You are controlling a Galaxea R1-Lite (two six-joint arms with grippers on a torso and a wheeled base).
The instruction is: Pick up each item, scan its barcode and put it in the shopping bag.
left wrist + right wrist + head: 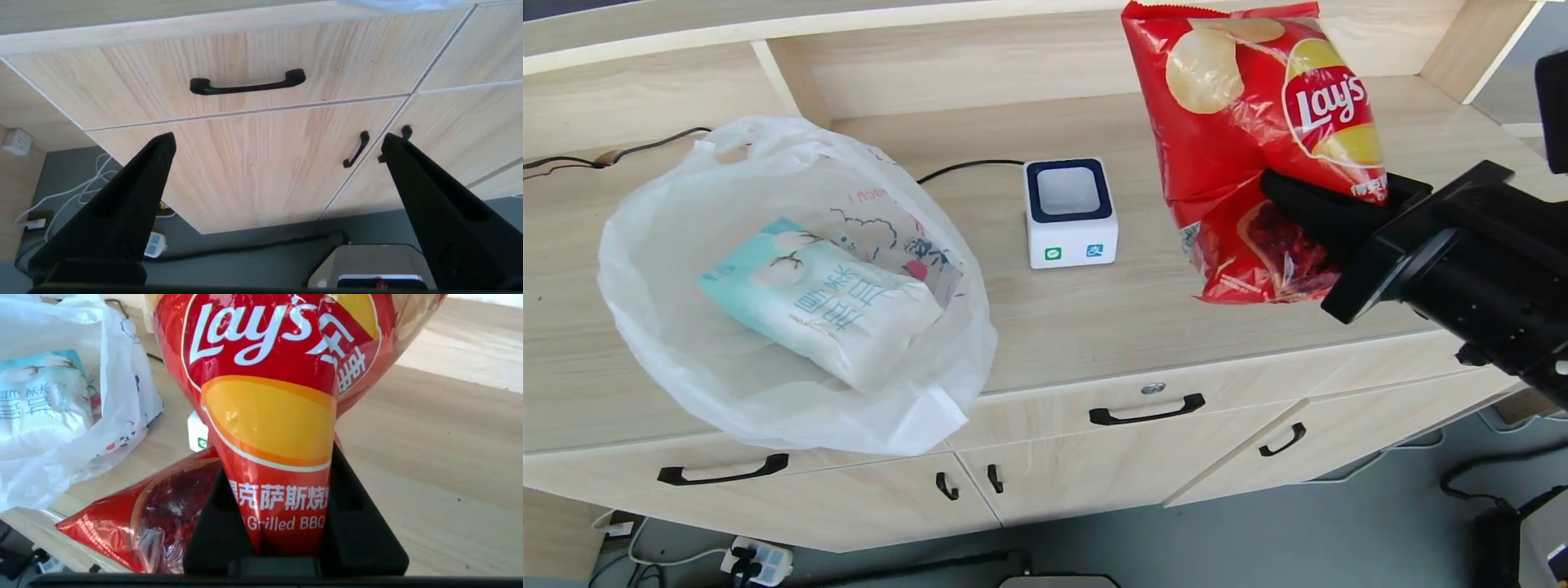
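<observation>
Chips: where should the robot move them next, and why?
Probably swing the chips left, over the open shopping bag. The right gripper holds them lifted, off to the scanner's right, and they're likely scanned already; the bag comes next.

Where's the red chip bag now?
Head view: the chip bag hangs at right, held by the right gripper above the counter, right of the scanner.

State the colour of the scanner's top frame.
Dark navy blue on the scanner, best in head view.
</observation>
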